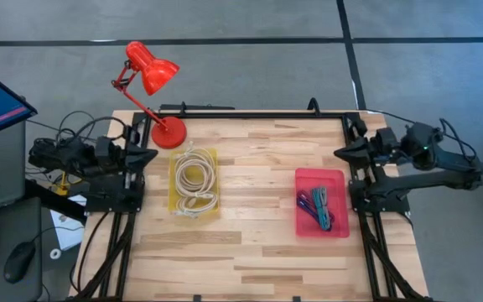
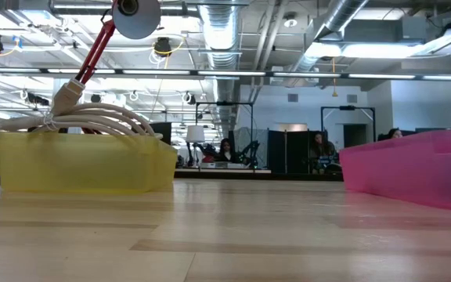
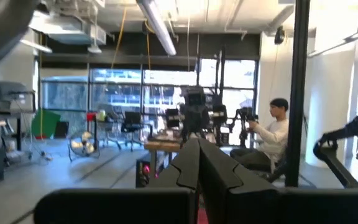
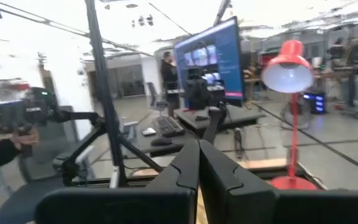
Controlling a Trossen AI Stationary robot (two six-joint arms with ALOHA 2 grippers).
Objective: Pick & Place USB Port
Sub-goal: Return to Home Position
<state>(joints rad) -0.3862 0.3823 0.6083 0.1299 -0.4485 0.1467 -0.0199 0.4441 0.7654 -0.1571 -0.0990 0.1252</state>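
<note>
A yellow tray (image 1: pixel 194 183) on the table's left half holds a coiled white USB cable (image 1: pixel 194 176); in the low view the coil (image 2: pixel 92 119) rises above the tray's wall (image 2: pixel 77 163). A pink tray (image 1: pixel 321 202) on the right half holds several blue and green cables (image 1: pixel 318 207). My left gripper (image 1: pixel 149 155) is moving at the table's left edge, my right gripper (image 1: pixel 340 152) at the right edge. Both are shut and level, fingers together in their wrist views (image 3: pixel 199 163) (image 4: pixel 199 163), touching nothing.
A red desk lamp (image 1: pixel 151 80) stands with its base (image 1: pixel 168 132) on the table's far left corner, beside the yellow tray. Bare wood lies between the two trays and along the near edge. People sit in the room beyond the table.
</note>
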